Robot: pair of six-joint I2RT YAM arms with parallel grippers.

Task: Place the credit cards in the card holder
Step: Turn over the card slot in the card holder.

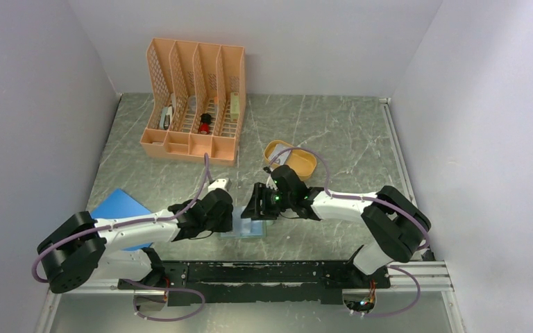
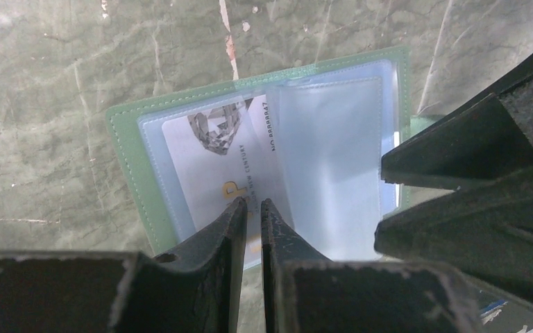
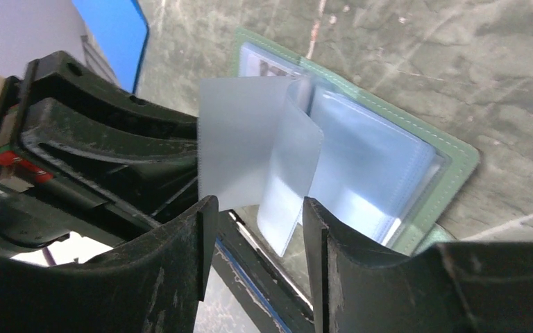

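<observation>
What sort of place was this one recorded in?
Likely a lab test cell dressed as a desk: plain white walls box in a marble-look tabletop, with an orange file rack and an open card holder on it.

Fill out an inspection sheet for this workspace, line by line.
Surface: grey marbled table.
Job's things: card holder lies open between the arms; one card inside it; a clear sleeve stands raised.
Clutter: orange file rack at back, orange oval tray, blue sheet.
Grippers: left gripper nearly shut, tips over the card; right gripper open, facing the raised sleeve.
Cables: purple cables loop along both arms.
Surroundings: pale walls on three sides.
</observation>
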